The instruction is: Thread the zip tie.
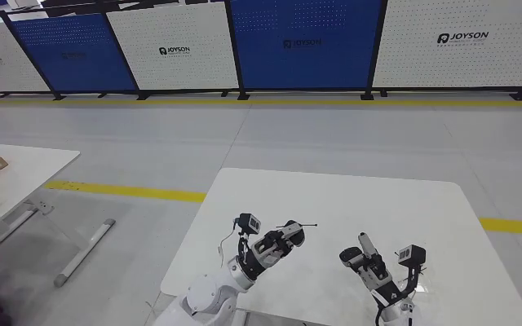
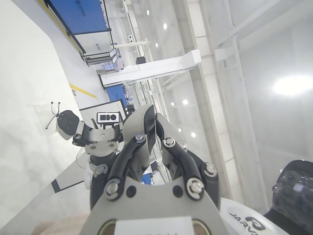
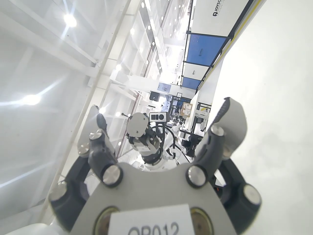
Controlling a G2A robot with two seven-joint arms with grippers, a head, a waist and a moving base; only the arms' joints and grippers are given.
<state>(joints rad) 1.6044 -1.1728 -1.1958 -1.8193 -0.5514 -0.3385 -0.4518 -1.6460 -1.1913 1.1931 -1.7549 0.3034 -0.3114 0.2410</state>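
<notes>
A thin black zip tie (image 1: 298,224) crosses the fingertips of my left gripper (image 1: 292,235), above the near part of the white table (image 1: 367,196). In the left wrist view that gripper (image 2: 152,110) is shut, with a thin dark strip pinched between its pads. My right gripper (image 1: 357,251) sits a short way to the right, and its fingers (image 3: 228,103) are spread wide with nothing between them. From the right wrist the left gripper (image 3: 137,123) shows with a short black end sticking out beside it. Thin black strands (image 2: 52,113) lie near the right gripper (image 2: 65,123); contact is unclear.
Both arms rise from the table's near edge (image 1: 245,297). The far half of the table top is bare. A second white table (image 1: 24,167) stands off to the left across the floor. Blue and white pegboard panels (image 1: 302,41) line the back.
</notes>
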